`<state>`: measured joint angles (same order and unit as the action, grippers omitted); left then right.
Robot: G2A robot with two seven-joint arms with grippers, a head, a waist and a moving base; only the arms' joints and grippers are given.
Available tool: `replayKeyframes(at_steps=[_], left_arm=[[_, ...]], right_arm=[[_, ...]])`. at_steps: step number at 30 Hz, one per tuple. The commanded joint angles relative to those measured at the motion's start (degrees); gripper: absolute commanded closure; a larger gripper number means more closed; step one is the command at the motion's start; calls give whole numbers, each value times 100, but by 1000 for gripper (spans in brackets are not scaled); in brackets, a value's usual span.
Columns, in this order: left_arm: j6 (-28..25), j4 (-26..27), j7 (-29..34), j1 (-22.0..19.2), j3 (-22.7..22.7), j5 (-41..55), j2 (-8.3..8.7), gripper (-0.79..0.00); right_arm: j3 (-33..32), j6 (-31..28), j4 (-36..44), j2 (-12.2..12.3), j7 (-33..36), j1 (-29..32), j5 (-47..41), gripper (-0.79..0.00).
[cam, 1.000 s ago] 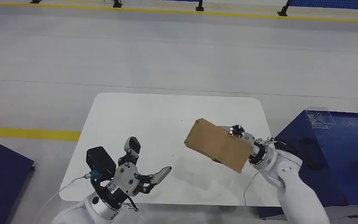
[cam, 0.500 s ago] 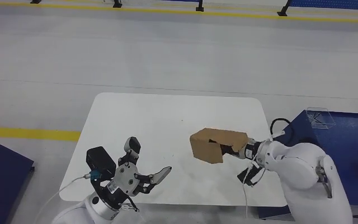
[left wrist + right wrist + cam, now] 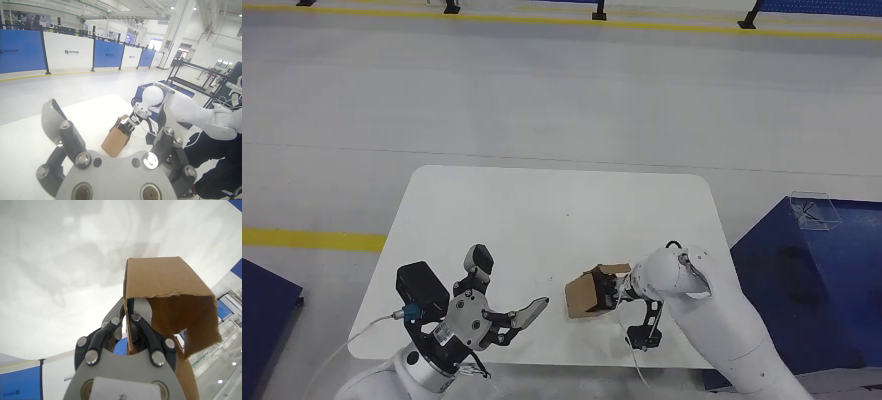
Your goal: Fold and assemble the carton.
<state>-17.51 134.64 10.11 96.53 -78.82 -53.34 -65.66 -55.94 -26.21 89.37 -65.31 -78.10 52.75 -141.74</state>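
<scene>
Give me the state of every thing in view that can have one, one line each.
carton: opened out into a box shape, tilted, one end open with its flaps not folded shut; whether it touches the table cannot be told.
right gripper: shut on one wall of the carton.
left gripper: open, holding nothing, apart from the carton.

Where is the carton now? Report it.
Top view: the carton is near the table's robot-side edge, right of centre, one wall clamped in the right pincer, well apart from the open left pincer.
</scene>
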Motion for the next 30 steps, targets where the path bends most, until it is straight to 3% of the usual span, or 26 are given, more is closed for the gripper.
replayKeyframes(at_steps=[1,2,3,5,6,11,13,15,18,20,22,23,27,30], left_arm=[[0,0,0,0,0,0,0,-785],[0,0,0,0,0,0,0,-785],[0,0,0,0,0,0,0,-785],[0,0,0,0,0,0,0,-785],[0,0,0,0,0,0,0,-785],[0,0,0,0,0,0,0,-785],[0,0,0,0,0,0,0,-785],[0,0,0,0,0,0,0,-785],[0,0,0,0,0,0,0,-785],[0,0,0,0,0,0,0,-785],[0,0,0,0,0,0,0,-785],[0,0,0,0,0,0,0,-785],[0,0,0,0,0,0,0,-785],[0,0,0,0,0,0,0,-785]], right_arm=[[211,-38,-180,-63,39,-116,-19,0],[272,-70,-238,-95,71,-170,-80,0],[324,-100,-279,-122,102,-219,-125,-83],[396,-108,-341,-166,110,-297,-245,-366],[410,-121,-359,-183,123,-341,-302,-548],[298,-136,-221,-210,138,-486,-572,-570],[123,-31,32,-179,85,-486,-600,-702],[-106,382,336,-111,304,-389,-369,-754],[-649,1073,813,8,458,-52,-473,-622],[-1060,1791,1149,107,563,264,-497,-348],[-1519,2751,1483,208,1010,651,-396,-163],[-1757,3285,1576,252,1385,865,-326,0],[-2523,5258,1600,376,3232,1493,364,0],[-2898,6585,1344,423,5280,1622,1756,0]])
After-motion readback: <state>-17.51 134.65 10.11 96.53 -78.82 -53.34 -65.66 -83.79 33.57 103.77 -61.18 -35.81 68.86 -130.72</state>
